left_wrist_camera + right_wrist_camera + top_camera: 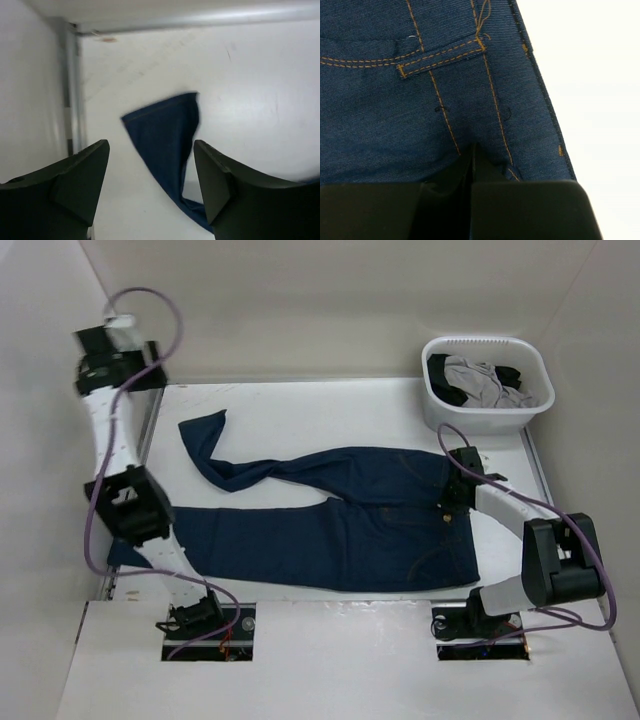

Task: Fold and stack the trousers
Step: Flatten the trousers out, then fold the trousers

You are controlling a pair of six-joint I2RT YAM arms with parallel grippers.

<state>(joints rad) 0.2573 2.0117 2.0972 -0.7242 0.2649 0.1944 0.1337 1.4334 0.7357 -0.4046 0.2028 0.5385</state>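
The dark navy trousers (340,530) lie spread across the table, waist to the right, one leg trailing to the far left where its end (205,435) is twisted. My right gripper (452,502) is shut, its tips (476,147) pressed on the denim (445,100) at the waistband beside a belt loop; no cloth shows between the fingers. My left gripper (145,375) hangs high at the far left, open. In its wrist view nothing is between the fingers (151,144), and the leg's end (165,130) lies on the table below.
A white basket (535,405) at the back right holds a grey garment (480,380) and a black one (510,375). Walls close in the table at the left and back (40,100). A white shelf (340,660) covers the near edge by the arm bases.
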